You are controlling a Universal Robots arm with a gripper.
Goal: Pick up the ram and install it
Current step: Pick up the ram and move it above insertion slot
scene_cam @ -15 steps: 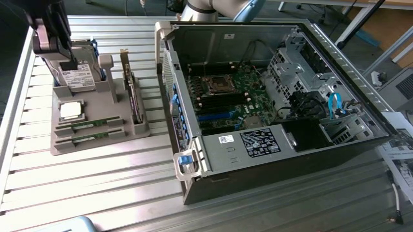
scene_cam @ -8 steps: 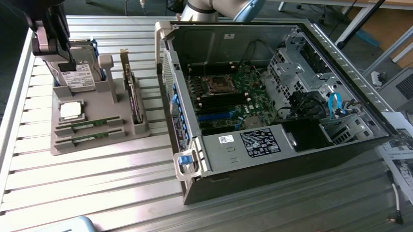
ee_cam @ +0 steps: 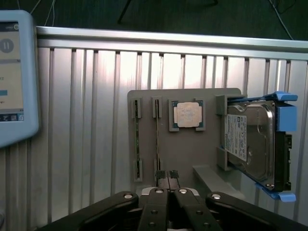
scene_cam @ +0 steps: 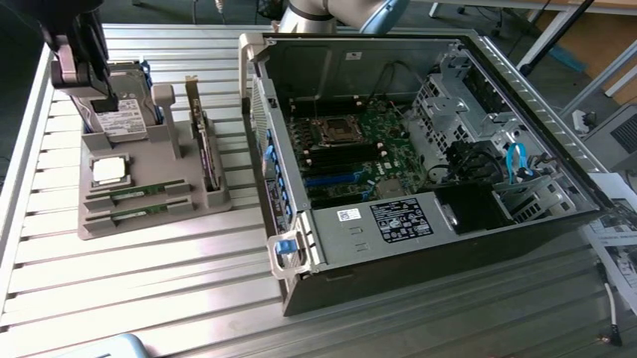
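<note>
In the exterior view, the arm (scene_cam: 74,45) is hanging at the upper left of the frame, over the grey parts holder (scene_cam: 214,200) that is resting on the ribbed metal worktop (scene_cam: 149,283). In the wrist view, the pincer (ee_cam: 167,179) is showing both fingers pressed together with nothing between them. It is gripping nothing and is hovering clear of the holder.

The ram (scene_cam: 139,192) is standing on edge in its slot in the lower part of the holder, at the left of the frame, just beside the square silver processor (scene_cam: 110,170). A second, identical stick (scene_cam: 139,214) is standing in the parallel slot just below it. In the wrist view, the closed tips are lining up near one end of the ram. They are well above it.

A hard drive (scene_cam: 119,119) in blue brackets is occupying the upper end of the holder. A dark expansion card (scene_cam: 204,149) is standing upright along its right edge.

The open computer case (scene_cam: 398,276) is lying at frame centre and right, just beside the holder, and is exposing its motherboard (scene_cam: 368,142).
</note>
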